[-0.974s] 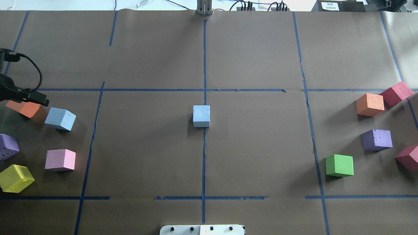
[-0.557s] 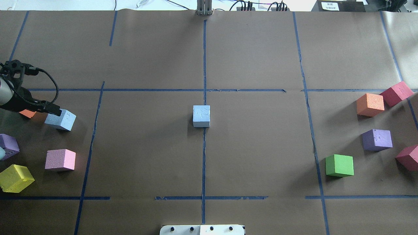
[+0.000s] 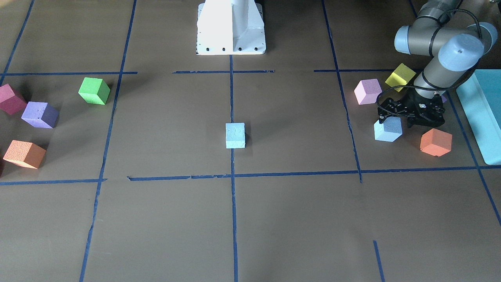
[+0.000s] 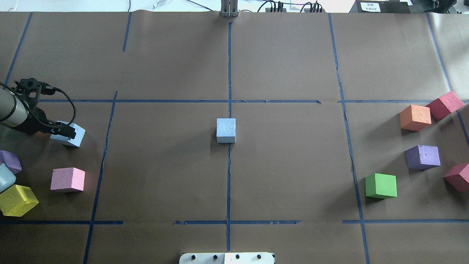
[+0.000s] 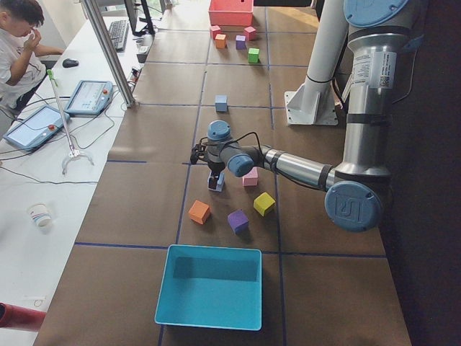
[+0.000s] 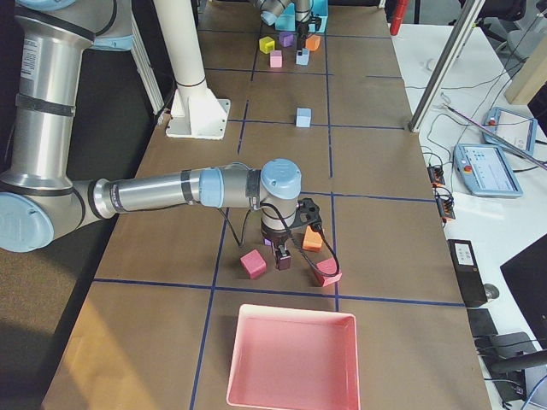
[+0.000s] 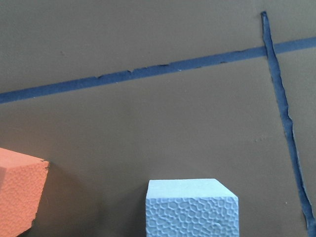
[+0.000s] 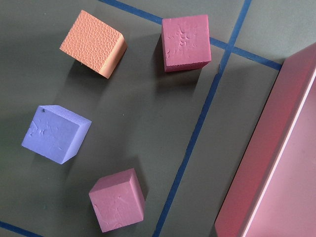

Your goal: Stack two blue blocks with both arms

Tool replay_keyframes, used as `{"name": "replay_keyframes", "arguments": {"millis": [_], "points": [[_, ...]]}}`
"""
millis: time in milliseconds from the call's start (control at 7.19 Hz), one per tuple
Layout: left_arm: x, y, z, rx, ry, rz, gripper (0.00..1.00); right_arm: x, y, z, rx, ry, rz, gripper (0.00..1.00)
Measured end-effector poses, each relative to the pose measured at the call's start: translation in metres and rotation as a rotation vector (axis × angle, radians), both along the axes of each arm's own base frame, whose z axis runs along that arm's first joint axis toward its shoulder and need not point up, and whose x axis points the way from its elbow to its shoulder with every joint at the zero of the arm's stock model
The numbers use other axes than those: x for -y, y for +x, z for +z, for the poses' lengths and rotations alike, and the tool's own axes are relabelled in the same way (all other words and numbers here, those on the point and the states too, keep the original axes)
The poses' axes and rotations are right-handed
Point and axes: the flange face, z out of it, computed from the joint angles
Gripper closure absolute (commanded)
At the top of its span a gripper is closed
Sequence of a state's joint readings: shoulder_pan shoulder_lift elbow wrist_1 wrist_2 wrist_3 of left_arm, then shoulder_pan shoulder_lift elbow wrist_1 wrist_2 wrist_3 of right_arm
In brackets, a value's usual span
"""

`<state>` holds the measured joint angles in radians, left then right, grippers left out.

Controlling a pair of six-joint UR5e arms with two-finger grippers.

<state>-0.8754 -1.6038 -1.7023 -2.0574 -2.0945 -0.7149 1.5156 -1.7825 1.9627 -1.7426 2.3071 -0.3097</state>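
One blue block [image 4: 225, 130] stands alone at the table's centre on the middle tape line, also in the front view [image 3: 235, 135]. The second blue block [image 4: 75, 135] lies at the left, also in the front view [image 3: 387, 131] and low in the left wrist view [image 7: 192, 210]. My left gripper [image 4: 65, 131] hangs right over this block, its black fingers apparently open at the block's sides, not closed on it. My right gripper [image 6: 280, 252] shows only in the exterior right view, above a group of cubes; I cannot tell whether it is open or shut.
An orange cube [image 3: 435, 142], pink cube [image 4: 67, 179], yellow cube [image 4: 16, 200] and purple cube [image 4: 9, 161] surround the left block. A turquoise box [image 3: 479, 113] lies beyond. At the right are green [image 4: 381, 186], purple [image 4: 423, 157], orange [image 4: 415, 117] and red [image 4: 444, 105] cubes and a pink tray [image 6: 291, 359].
My left gripper has moved in from the table's left edge to the left blue block and now covers part of it. The blocks have not moved.
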Motion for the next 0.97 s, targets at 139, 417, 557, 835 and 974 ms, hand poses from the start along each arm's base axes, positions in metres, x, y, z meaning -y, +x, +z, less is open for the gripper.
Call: {"name": "replay_keyframes", "arguments": {"millis": [139, 417, 557, 835, 974], "points": [[0.005, 0.008, 0.004, 0.005, -0.007, 0.006, 0.34, 0.000, 0.000, 0.000, 0.000, 0.000, 0.000, 0.01], [0.011, 0.017, 0.008, 0.011, -0.016, 0.010, 0.73, 0.000, 0.000, 0.000, 0.000, 0.000, 0.000, 0.01], [0.012, 0.018, 0.007, 0.009, -0.015, 0.010, 0.81, 0.000, 0.000, 0.000, 0.000, 0.000, 0.000, 0.01], [0.014, 0.021, -0.019, -0.023, 0.007, 0.005, 0.82, 0.000, 0.000, 0.000, 0.003, 0.001, 0.000, 0.01], [0.020, 0.027, -0.054, -0.057, 0.014, -0.018, 0.82, 0.000, -0.001, 0.000, 0.007, 0.000, 0.000, 0.01]]}}
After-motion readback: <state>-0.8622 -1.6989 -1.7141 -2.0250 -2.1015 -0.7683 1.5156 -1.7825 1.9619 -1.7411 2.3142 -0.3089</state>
